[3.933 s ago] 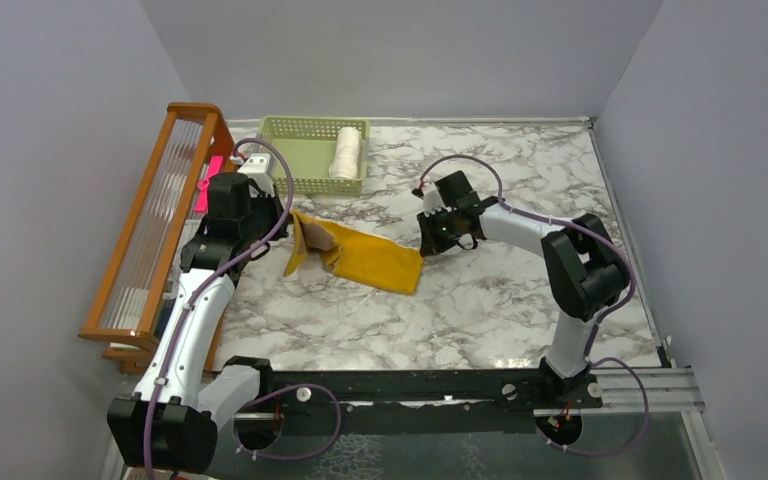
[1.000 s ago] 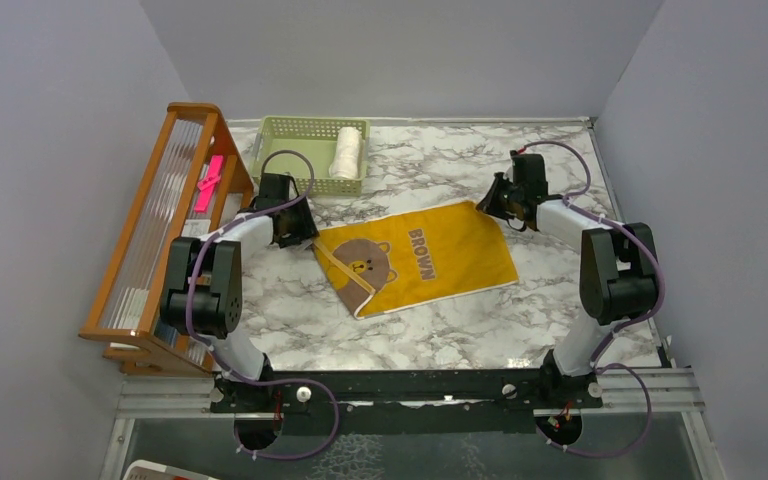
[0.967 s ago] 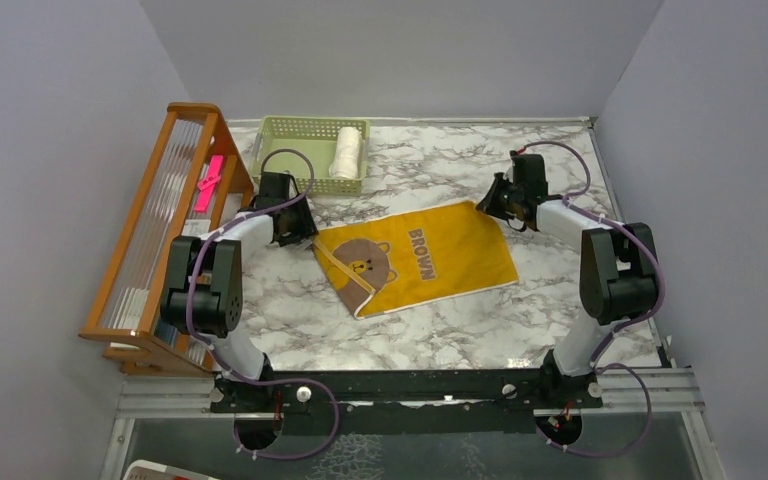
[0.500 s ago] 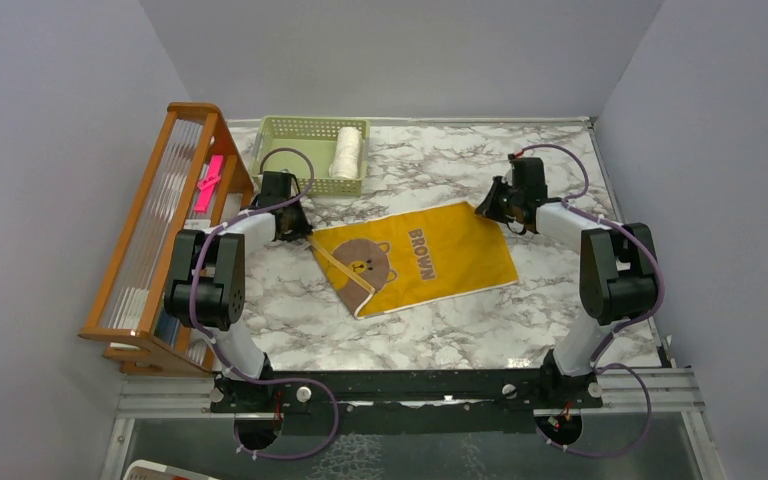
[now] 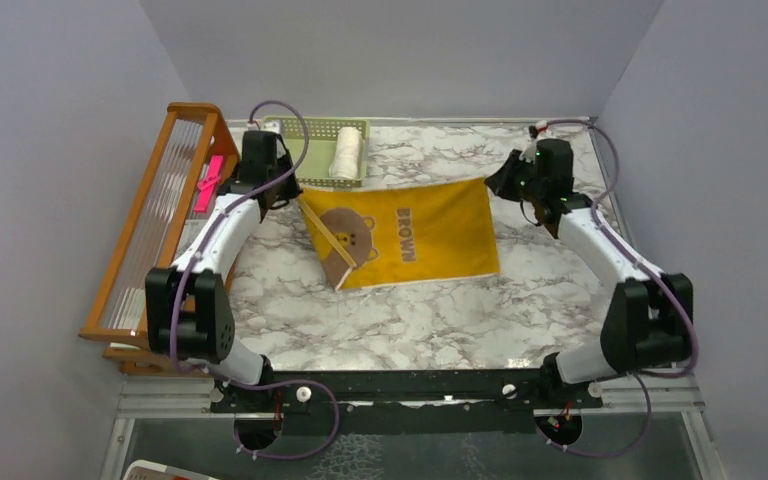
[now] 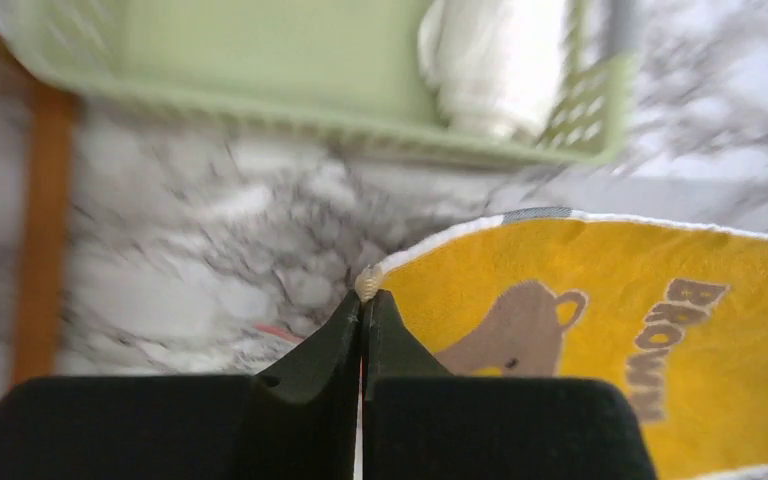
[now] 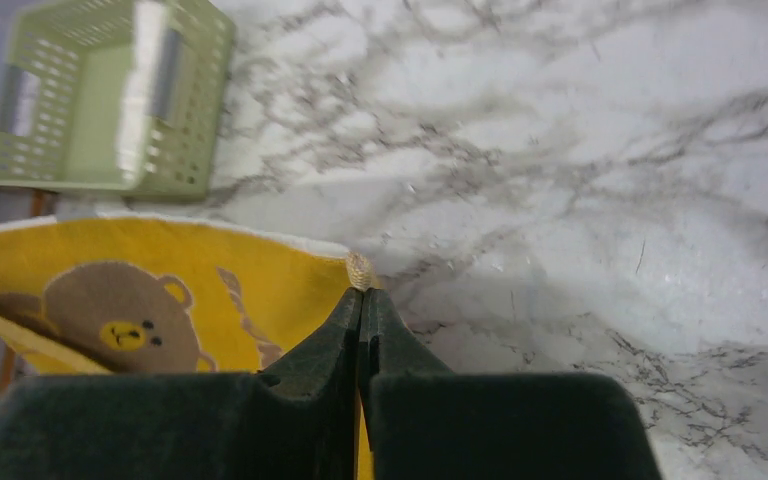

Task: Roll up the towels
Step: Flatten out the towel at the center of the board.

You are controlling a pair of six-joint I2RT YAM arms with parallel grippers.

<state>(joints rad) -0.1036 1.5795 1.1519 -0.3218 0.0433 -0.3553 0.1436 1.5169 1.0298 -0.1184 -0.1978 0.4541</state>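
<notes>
The mustard-yellow towel with a brown bear and brown lettering hangs stretched between both arms, its far edge lifted off the marble. My left gripper is shut on the towel's far left corner. My right gripper is shut on the far right corner. The near left corner is folded over, showing a brown strip. The cream-white towel lies rolled in the green basket, also seen as a white roll in the left wrist view.
A wooden rack with a pink item stands along the left side. Grey walls close in the marble table at back and sides. The basket sits at the far left.
Both arms have risen and moved toward the back, lifting the yellow towel's far edge and pulling it taut. The left gripper closed on its corner.
</notes>
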